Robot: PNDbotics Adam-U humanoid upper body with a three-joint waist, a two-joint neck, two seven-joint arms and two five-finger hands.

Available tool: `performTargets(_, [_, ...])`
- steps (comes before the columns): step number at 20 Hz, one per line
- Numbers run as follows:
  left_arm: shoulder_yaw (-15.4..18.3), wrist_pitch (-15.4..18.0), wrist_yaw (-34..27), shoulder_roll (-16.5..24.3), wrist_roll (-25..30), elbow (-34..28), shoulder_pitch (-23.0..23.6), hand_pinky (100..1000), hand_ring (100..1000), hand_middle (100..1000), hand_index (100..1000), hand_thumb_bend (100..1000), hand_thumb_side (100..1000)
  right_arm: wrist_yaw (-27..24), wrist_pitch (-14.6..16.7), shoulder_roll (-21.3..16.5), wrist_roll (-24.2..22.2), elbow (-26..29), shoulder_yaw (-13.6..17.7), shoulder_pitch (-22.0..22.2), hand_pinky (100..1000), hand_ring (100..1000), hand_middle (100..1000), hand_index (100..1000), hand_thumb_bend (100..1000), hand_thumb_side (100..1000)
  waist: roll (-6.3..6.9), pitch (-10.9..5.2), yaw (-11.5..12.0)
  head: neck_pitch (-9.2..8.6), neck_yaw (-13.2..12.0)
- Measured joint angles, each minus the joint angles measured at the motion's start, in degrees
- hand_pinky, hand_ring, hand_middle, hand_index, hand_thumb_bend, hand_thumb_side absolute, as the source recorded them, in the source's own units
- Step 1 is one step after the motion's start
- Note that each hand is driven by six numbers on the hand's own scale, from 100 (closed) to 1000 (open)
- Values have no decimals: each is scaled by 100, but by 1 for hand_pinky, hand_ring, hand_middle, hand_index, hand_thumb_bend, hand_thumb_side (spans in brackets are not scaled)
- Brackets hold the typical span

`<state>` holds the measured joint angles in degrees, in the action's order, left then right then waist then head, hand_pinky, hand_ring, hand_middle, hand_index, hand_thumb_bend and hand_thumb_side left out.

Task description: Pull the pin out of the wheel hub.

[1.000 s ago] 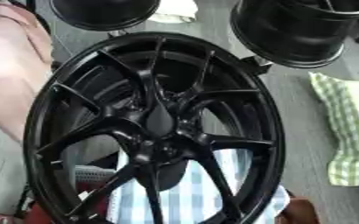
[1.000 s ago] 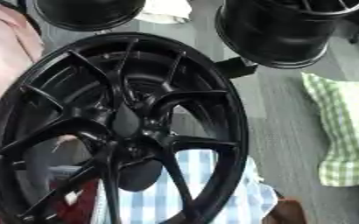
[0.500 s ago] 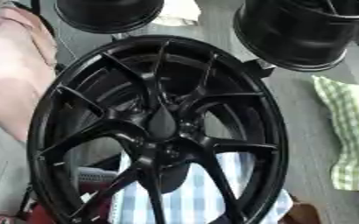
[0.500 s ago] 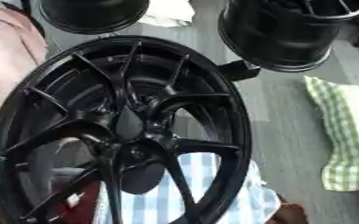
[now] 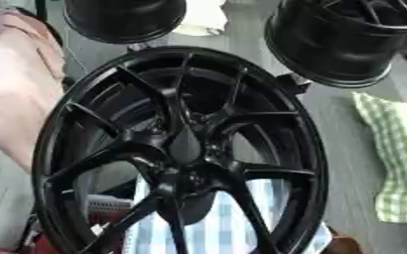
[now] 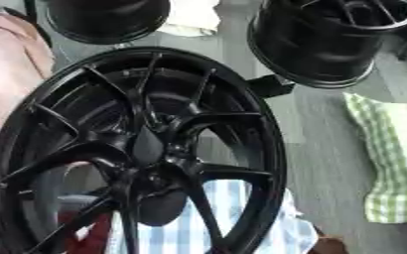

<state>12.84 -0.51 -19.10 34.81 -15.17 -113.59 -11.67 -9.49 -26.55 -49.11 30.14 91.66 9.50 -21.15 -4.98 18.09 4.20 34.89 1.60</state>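
The black wheel hub (image 5: 181, 154) lies face up, filling the middle of both views. No pin can be made out at its centre, so the scene fits either stage: pin hidden or already out. Neither robot hand shows, so their state cannot be told. Three wheels in all: two more wheels (image 5: 342, 42) behind.

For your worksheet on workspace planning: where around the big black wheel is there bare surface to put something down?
The clearest bare patch is the grey strip between the big wheel and the green checked cloth. The far side is crowded by two more black wheels. A pink fabric borders the left; a blue striped cloth fills the near side.
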Motion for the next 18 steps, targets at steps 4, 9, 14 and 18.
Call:
performTargets(4, [8,-2,0,0,2,0,2,780,730,624,767,132,674,-293,298,0,278,18,41,-73,820,813,759,751,100,653,-2,0,-14,-1,4])
performTargets(9, [10,0,0,-1,0,0,3,780,730,624,767,130,672,-724,1053,0,880,188,13,-82,807,763,677,679,100,626,1,0,31,-34,-1])
performTargets(14, [10,22,0,-3,-18,0,0,779,727,623,766,129,667,-750,1628,32,636,539,-254,-112,795,743,655,667,100,611,22,0,95,-66,2])
performTargets(18, [10,50,11,-5,-39,0,-3,780,726,623,766,128,666,-569,1910,126,329,938,-511,-292,786,737,652,667,100,598,14,0,134,-76,15])
